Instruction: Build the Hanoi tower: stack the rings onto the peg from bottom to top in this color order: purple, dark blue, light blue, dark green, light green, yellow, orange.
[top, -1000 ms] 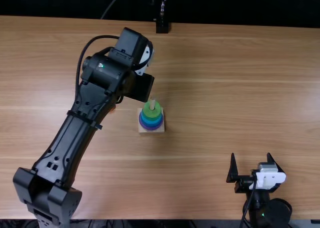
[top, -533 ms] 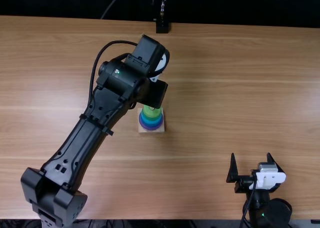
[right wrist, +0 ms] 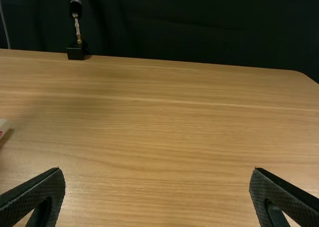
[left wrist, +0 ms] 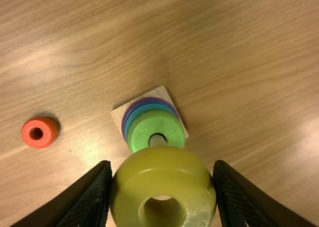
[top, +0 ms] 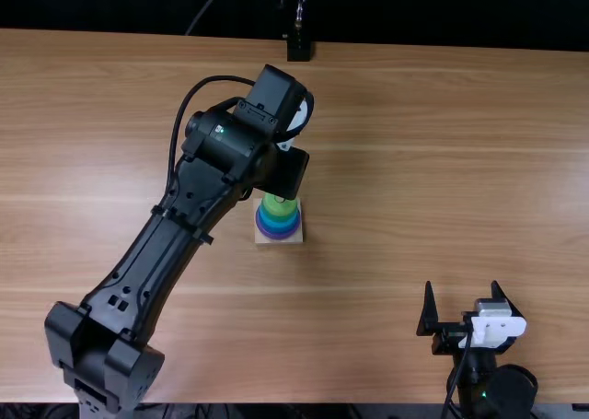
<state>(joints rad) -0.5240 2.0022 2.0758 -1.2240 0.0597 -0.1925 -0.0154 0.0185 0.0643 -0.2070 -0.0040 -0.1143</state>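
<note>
Seen from above, my left gripper [top: 283, 172] is over the far side of the peg's square base [top: 279, 239]. In the left wrist view my left gripper [left wrist: 163, 179] is shut on the yellow ring [left wrist: 164, 164]; beyond it the bare tip of the peg [left wrist: 158, 140] pokes out of a green ring [left wrist: 167, 123]. Blue [left wrist: 130, 118] and purple [left wrist: 125, 119] rims show beneath that green. The orange ring [left wrist: 37, 132] lies flat on the table, apart from the base. Near the table's front edge, my right gripper [top: 463, 299] stands open and holds nothing; its own wrist view shows the gripper [right wrist: 157, 179] with fingers wide apart.
A small black stand [top: 298, 47] is at the table's far edge, with a dark curtain behind. The left arm stretches diagonally over the table's left half [top: 83, 189]. A pale object's corner [right wrist: 4, 126] enters the right wrist view.
My left gripper has moved right and slightly toward the near edge, now covering the peg top that showed earlier in the top view. The right arm has kept still.
</note>
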